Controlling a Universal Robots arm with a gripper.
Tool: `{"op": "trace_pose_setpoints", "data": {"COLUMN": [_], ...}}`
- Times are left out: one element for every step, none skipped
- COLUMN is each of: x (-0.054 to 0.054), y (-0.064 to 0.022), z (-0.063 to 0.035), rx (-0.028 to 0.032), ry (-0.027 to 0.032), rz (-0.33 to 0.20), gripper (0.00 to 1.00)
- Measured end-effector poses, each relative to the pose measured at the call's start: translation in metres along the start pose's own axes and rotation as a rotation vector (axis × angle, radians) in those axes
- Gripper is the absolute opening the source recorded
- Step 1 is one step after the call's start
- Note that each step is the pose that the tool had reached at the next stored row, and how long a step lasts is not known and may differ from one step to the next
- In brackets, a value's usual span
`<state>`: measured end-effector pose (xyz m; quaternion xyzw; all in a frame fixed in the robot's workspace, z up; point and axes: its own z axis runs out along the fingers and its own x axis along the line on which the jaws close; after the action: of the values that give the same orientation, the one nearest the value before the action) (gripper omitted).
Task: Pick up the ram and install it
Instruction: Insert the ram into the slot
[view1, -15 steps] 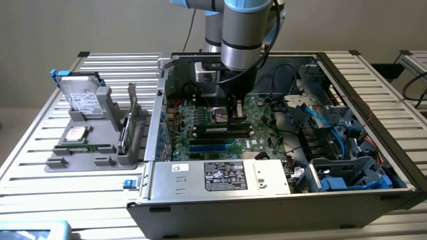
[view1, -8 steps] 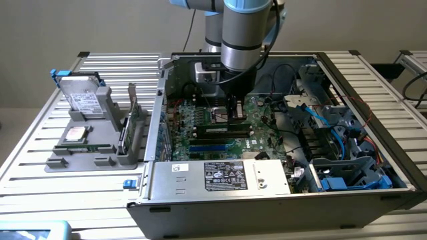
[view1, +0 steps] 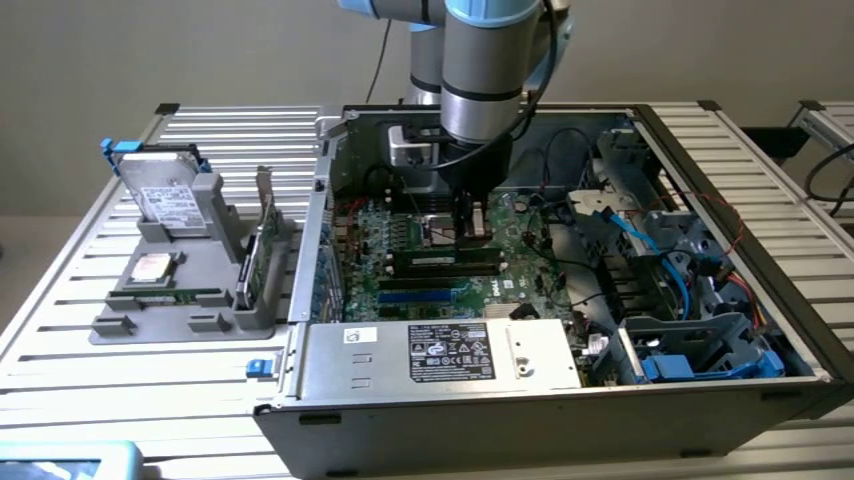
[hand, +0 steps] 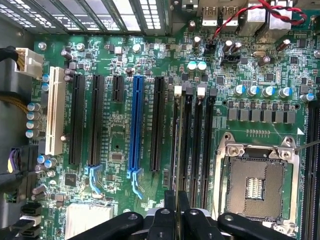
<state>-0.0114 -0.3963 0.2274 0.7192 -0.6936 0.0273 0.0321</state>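
The ram (view1: 441, 262) is a slim dark stick with a white label. It stands on edge over the black memory slots (hand: 197, 145) of the green motherboard (hand: 120, 130), inside the open computer case (view1: 534, 420). In the wrist view the ram (hand: 174, 145) shows as a thin dark edge running away from the fingers, beside the first slot. My gripper (view1: 467, 232) reaches straight down into the case, and its black fingers (hand: 169, 205) are shut on the stick's top edge. Whether the ram sits in a slot or hangs just above it, I cannot tell.
The empty CPU socket (hand: 255, 185) lies beside the memory slots, and a blue expansion slot (hand: 135, 125) lies on their other side. Cables (view1: 627, 240) and a drive cage (view1: 694, 350) fill the case's right in the exterior view. A grey tray (view1: 120, 325) at the exterior view's left holds a hard drive (view1: 167, 195) and a green card (view1: 267, 235).
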Motion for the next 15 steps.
{"op": "trace_pose_setpoints", "data": {"x": [0.0,0.0,0.0,-0.0001,0.0,0.0,0.0,0.0,0.0,0.0,0.0,0.0,0.0001,0.0001,0.0001], "y": [0.0,0.0,0.0,0.0,0.0001,0.0001,0.0,0.0,0.0,0.0001,0.0001,0.0001,0.0001,0.0001,0.0001], "z": [0.0,0.0001,0.0002,0.0003,0.0003,0.0003,0.0003,0.0003,0.0003,0.0003,0.0003,0.0003,0.0003,0.0003,0.0003], "rx": [0.0003,0.0006,0.0012,0.0018,0.0024,0.0031,0.0035,0.0037,0.0039,0.0039,0.0038,0.0038,0.0038,0.0038,0.0038], "ry": [0.0002,0.0004,0.0007,0.0011,0.0015,0.0018,0.0022,0.0024,0.0026,0.0028,0.0032,0.0035,0.0036,0.0038,0.0042], "rz": [0.0,0.0,0.0,0.0,0.0,0.0,0.0,0.0,0.0,0.0,0.0,0.0,0.0,0.0,0.0], "gripper": [0.13,0.13,0.13,0.13,0.13,0.13,0.13,0.13,0.13,0.13,0.13,0.13,0.13,0.13,0.13]}}
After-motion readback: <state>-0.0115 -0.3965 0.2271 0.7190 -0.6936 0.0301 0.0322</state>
